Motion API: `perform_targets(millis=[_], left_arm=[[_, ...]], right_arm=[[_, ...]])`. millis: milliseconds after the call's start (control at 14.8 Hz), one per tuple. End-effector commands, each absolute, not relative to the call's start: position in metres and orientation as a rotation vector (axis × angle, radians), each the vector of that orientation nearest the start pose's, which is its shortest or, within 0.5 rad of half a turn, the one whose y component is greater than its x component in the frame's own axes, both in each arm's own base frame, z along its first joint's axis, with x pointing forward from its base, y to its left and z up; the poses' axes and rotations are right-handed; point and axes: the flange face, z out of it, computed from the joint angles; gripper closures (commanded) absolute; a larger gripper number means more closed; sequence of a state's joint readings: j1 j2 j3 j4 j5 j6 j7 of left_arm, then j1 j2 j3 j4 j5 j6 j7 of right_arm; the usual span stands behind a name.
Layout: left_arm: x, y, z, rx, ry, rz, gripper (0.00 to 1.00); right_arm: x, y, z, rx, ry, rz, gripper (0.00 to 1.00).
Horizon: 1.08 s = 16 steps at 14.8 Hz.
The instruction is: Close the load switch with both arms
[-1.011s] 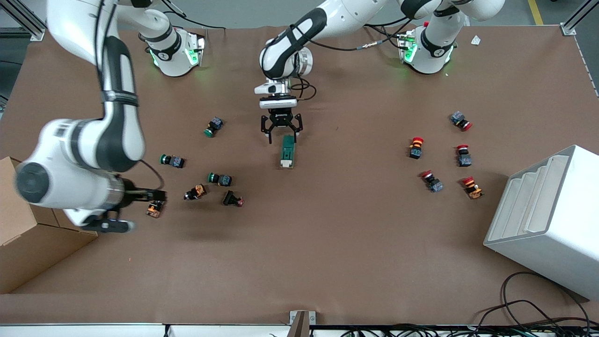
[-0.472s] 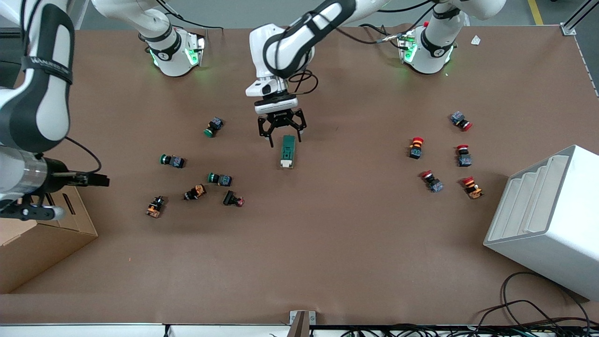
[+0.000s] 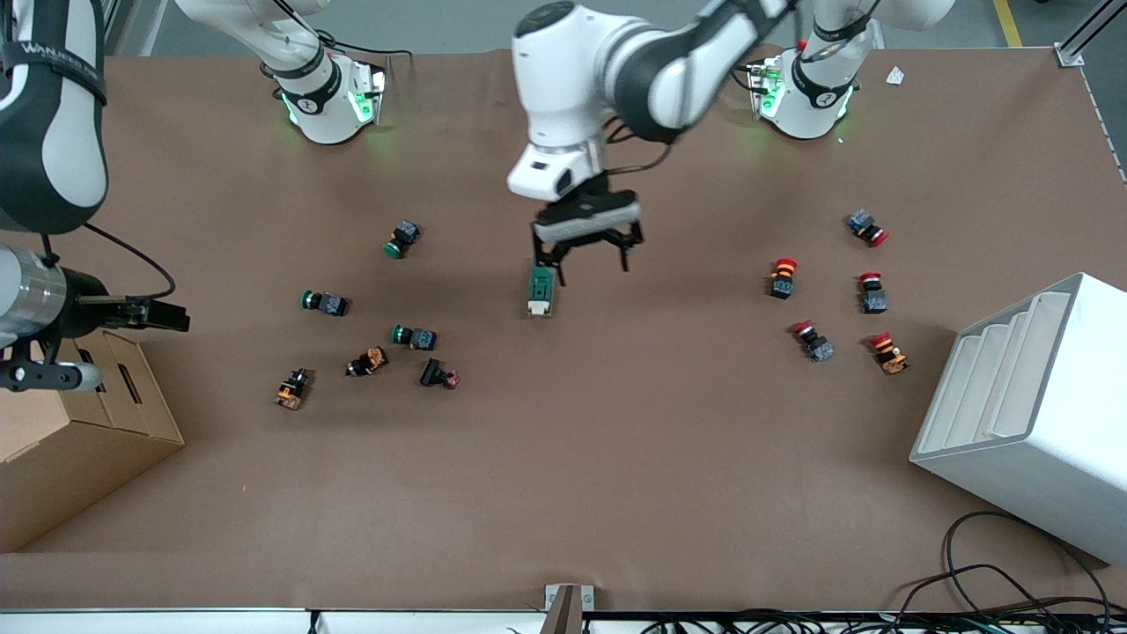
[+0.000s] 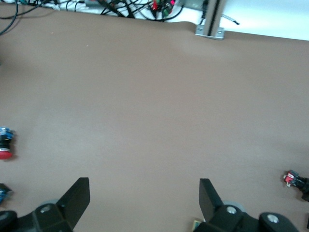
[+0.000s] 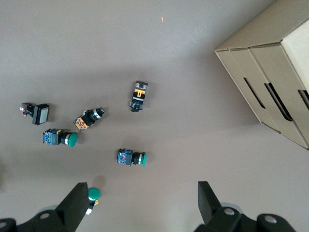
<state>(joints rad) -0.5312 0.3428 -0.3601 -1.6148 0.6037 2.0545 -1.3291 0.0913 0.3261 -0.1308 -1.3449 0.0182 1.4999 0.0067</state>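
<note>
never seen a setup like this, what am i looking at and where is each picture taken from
Two white robot arms are bolted to a brown table. The big picture comes from a high camera facing them. The other two come from cameras on each arm's wrist, looking down past its own black jaws.

The left gripper hangs over the table's middle, jaws open, well above the load switch, a small green block with a cream end. It holds nothing. The right gripper waits at its own end of the table, near a cardboard box, also open and empty.

Green-capped push buttons lie scattered toward the right arm's end, red-capped push buttons toward the left arm's end, beside a white rack.
</note>
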Motion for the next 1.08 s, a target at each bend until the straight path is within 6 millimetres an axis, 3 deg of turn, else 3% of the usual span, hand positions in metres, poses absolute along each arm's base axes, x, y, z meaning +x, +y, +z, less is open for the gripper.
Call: perform_targets(millis=[0,135,270,472,539,742,1011], left_arm=[[0.511,-0.435,0.494,-3.050,-0.347,-0.526,0.00],[0.542,-0.398,0.521,-3.057,-0.289,-0.452,0.00],[0.565,-0.354,0.533,-3.043,-0.216,-0.361,0.00],[0.586,-0.282,0.553,-3.030,-0.039,-0.259,0.00],[0.592,-0.249,0.569,-3.050,-0.028,-0.251,0.00],[0.595,-0.174,0.603,-3.170,-0.131,-0.191,0.00],[0.572,-0.118,0.637,-3.140,0.015,-0.139,0.00]], right_arm=[[0.608,-0.015,0.543,-3.158,0.076,0.267,0.00],[0.600,-0.019,0.548,-3.159,0.086,0.265,0.00],[0.594,-0.018,0.552,-3.158,0.084,0.260,0.00],[0.596,-0.019,0.557,-3.160,0.084,0.233,0.00],[0.598,-0.019,0.564,-3.162,0.082,0.214,0.00],[0.601,-0.019,0.584,-3.167,0.081,0.146,0.00],[0.602,-0.025,0.590,-3.157,0.087,0.126,0.00]])
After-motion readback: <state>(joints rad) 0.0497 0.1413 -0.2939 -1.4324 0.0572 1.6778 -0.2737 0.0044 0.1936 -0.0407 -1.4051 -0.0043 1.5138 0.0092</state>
